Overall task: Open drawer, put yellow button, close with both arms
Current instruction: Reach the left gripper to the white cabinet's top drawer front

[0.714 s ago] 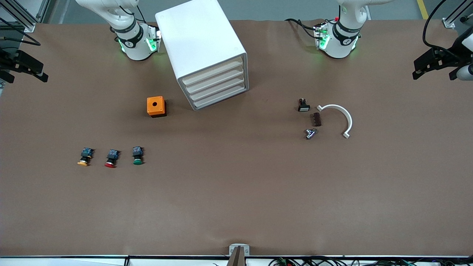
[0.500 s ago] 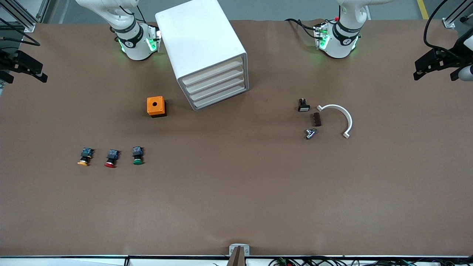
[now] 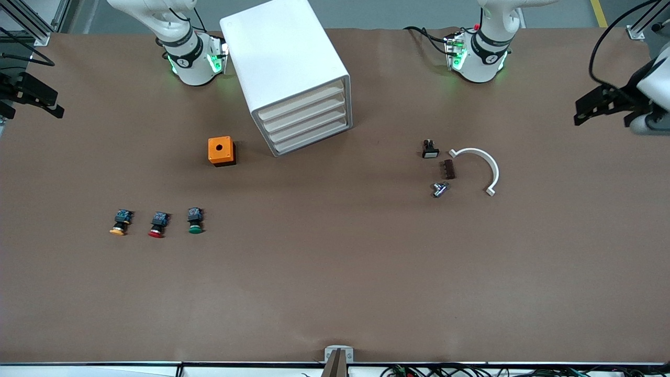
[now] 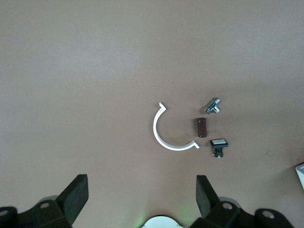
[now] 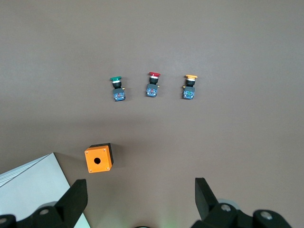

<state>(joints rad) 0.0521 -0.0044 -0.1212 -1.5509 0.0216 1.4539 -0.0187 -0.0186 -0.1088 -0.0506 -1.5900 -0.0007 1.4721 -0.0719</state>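
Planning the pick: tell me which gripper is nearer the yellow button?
Right. The right gripper hangs at that end of the table, where the yellow button lies; the left gripper is over the other end.

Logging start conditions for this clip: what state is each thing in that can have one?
Drawer: shut, like the three below it.
Yellow button: lying on its side on the table, untouched.
Left gripper: open, empty, over the table's left-arm end.
Right gripper: open, empty, over the right-arm end.
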